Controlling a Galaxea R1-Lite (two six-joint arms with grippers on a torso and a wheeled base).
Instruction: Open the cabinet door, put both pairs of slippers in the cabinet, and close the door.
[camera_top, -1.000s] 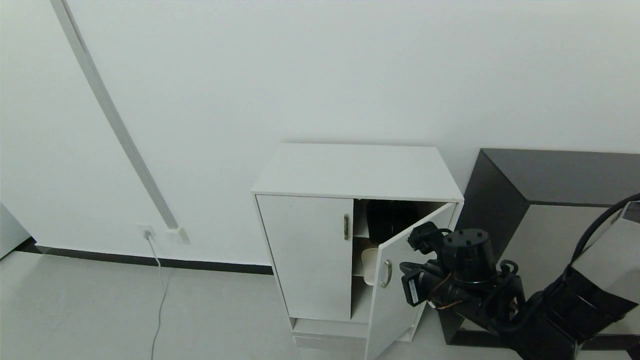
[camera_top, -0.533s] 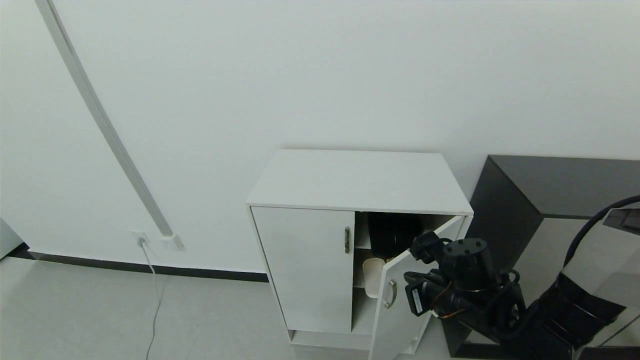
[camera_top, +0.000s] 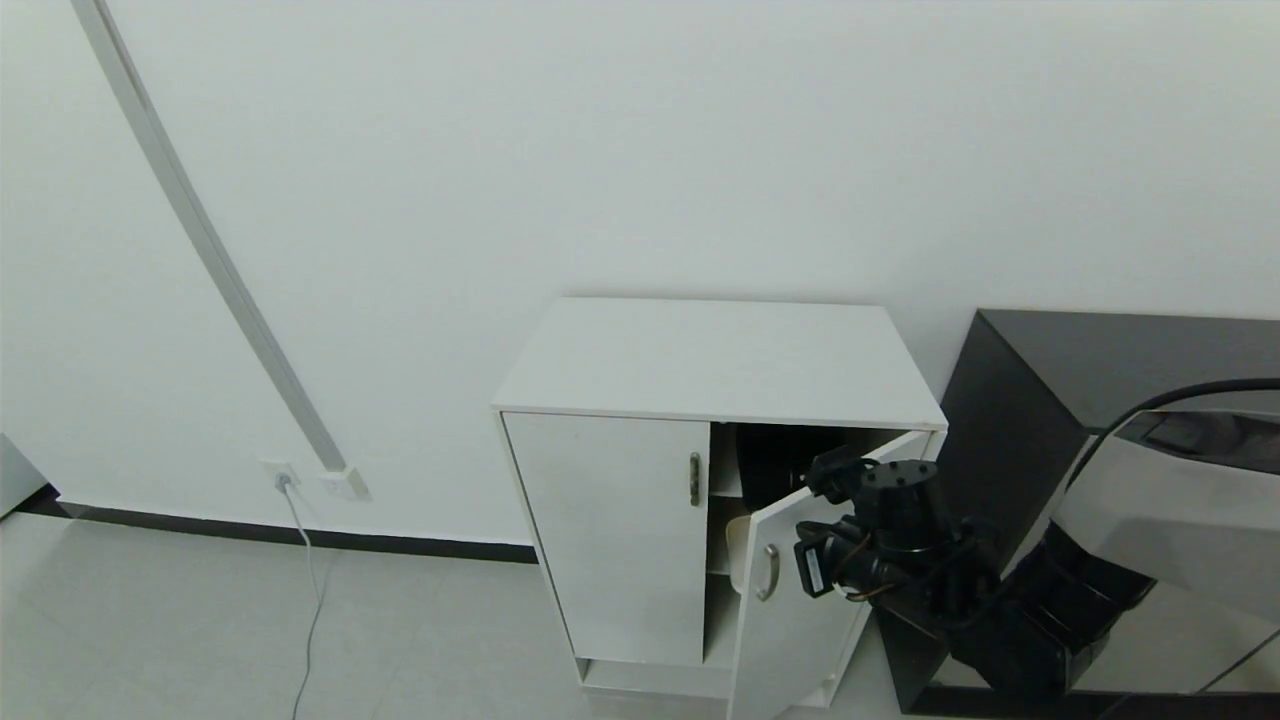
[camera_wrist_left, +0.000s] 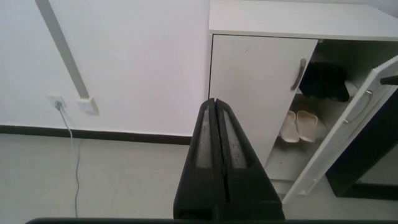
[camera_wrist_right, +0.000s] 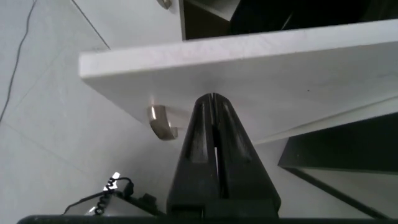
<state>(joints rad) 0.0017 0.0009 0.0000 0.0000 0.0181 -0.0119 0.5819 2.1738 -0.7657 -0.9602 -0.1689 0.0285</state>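
Observation:
The white cabinet (camera_top: 715, 360) stands against the wall with its left door (camera_top: 615, 540) closed and its right door (camera_top: 790, 620) partly open. Black slippers (camera_top: 770, 455) lie on the upper shelf and cream slippers (camera_wrist_left: 298, 124) on the shelf below. My right gripper (camera_top: 825, 470) is shut, and its fingertips (camera_wrist_right: 213, 99) rest against the outer face of the right door, above the metal handle (camera_wrist_right: 160, 121). My left gripper (camera_wrist_left: 214, 124) is shut on nothing and hangs in front of the cabinet's left door, well away from it.
A dark glossy cabinet (camera_top: 1100, 350) stands directly right of the white one, close behind the open door. A wall socket (camera_top: 290, 470) with a cable (camera_top: 315, 600) and a slanted white conduit (camera_top: 200, 230) are to the left. Grey floor lies in front.
The camera shifted early on. Since then my right arm has moved left against the right door, and the door has swung a little further toward closed.

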